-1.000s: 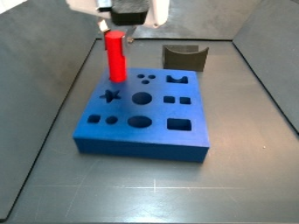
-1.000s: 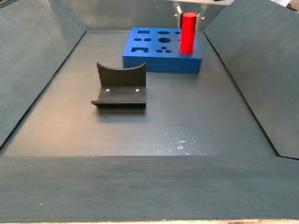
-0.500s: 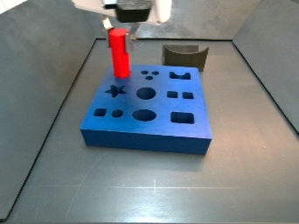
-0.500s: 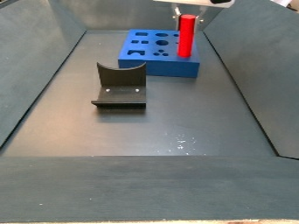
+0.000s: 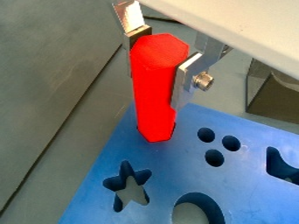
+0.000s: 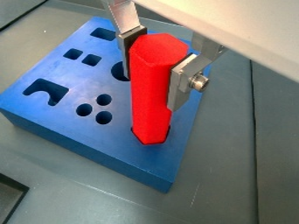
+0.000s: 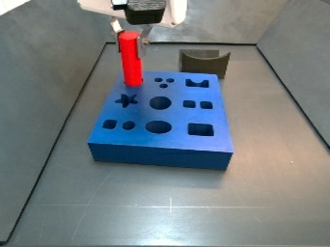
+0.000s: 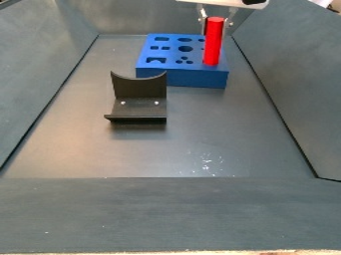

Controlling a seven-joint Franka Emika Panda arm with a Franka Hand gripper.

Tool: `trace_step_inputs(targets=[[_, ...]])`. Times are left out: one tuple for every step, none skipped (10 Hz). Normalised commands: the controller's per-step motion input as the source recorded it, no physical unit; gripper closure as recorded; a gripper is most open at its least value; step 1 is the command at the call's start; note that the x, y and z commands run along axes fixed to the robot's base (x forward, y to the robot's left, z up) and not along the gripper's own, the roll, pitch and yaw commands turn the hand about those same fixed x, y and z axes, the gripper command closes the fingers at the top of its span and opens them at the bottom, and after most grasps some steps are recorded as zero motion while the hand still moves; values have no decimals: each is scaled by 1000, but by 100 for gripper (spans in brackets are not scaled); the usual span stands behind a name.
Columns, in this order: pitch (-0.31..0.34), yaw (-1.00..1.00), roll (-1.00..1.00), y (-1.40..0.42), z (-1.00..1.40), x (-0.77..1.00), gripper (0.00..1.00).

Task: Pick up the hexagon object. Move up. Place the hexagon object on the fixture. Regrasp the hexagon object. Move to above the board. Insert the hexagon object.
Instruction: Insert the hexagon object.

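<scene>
The hexagon object [image 7: 129, 60] is a red-orange bar held upright. My gripper [image 7: 133, 33] is shut on its upper half, coming down from above. In both wrist views the silver fingers [image 5: 191, 74] [image 6: 184, 80] press two opposite sides of the hexagon object [image 5: 152, 87] [image 6: 152, 87]. Its lower end meets the blue board [image 7: 175, 140] at the far left corner, beside the star cut-out [image 5: 128, 185]. Whether the end sits inside a hole is hidden. The fixture [image 7: 204, 63] stands behind the board, apart from the gripper [image 8: 213, 15].
The board [image 8: 167, 60] [image 6: 111, 140] [image 5: 233, 188] carries several cut-outs: circles, squares, a star. In a side view the dark fixture [image 8: 136, 98] stands on the grey floor nearer than the board. Sloping grey walls close the floor on both sides.
A second ago the board lay slightly nearer and to the left in a side view; it slid a little with the bar. Nothing has moved in the last half second.
</scene>
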Motion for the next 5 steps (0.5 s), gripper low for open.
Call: trace_step_inputs(targets=[[0,0,0,0,-23,0,100],[-20,-37,116,-91,-1000,0,100],[0,0,11,0,-1000,31,100],[0,0,14,0,0,0,100],[0,0,0,0,0,0,100]])
